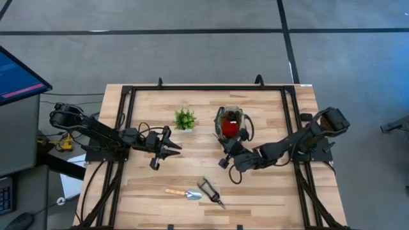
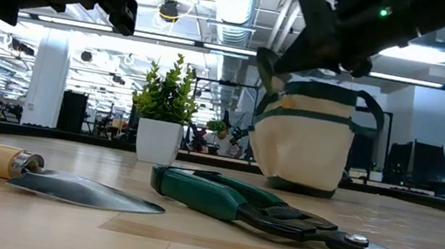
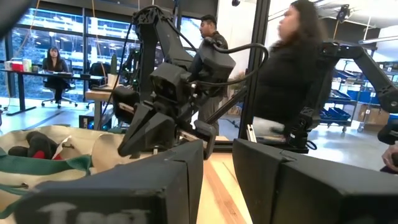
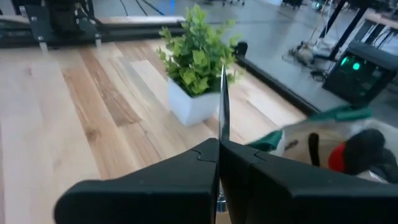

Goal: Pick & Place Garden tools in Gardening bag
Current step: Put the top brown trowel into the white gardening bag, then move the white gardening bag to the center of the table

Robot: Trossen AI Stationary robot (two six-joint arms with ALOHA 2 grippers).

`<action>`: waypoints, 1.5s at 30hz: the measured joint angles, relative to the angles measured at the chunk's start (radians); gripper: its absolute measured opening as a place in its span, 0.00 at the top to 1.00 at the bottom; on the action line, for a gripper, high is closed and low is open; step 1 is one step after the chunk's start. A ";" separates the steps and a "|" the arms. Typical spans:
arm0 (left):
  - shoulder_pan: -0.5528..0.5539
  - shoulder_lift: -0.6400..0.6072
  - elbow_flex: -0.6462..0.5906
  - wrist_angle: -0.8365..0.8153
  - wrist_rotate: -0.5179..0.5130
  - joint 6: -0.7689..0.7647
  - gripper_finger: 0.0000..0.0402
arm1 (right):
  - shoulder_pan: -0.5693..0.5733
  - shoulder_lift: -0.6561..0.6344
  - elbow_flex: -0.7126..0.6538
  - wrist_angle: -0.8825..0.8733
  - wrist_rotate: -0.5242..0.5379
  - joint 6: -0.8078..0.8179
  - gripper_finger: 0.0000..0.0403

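The beige gardening bag with green trim stands mid-table, a red-and-black piece inside it. My right gripper hovers just near of the bag, shut on a thin silver tool seen edge-on; its handle is hidden. A wooden-handled silver trowel and green-handled shears lie flat on the table near the front edge. My left gripper is open and empty, left of the bag, above the table. My right gripper pinches the silver tool between its two shut fingers. The thin blade sticks out past the fingertips, edge-on to the wrist camera. In the low view the tool hangs clear of the table beside the bag's rim. The gripper hides the held part.
A small green potted plant in a white pot stands left of the bag. A black frame runs round the wooden table. People sit and walk in the room beyond, as the left wrist view shows.
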 joint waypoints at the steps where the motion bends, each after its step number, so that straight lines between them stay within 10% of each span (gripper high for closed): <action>1: 0.000 0.000 0.000 0.000 0.000 0.000 0.81 | 0.000 -0.009 0.000 -0.031 -0.006 0.022 1.00; 20: 0.000 0.000 0.000 -0.001 0.000 0.000 0.81 | -0.001 -0.013 0.001 -0.189 -0.055 0.160 0.99; 37: 0.000 0.000 0.000 -0.001 0.000 -0.001 0.81 | 0.044 -0.012 0.271 -0.509 -0.061 0.011 0.70; 45: 0.000 0.000 0.000 -0.001 0.000 -0.001 0.81 | 0.128 -0.013 0.348 -0.613 -0.199 0.158 0.84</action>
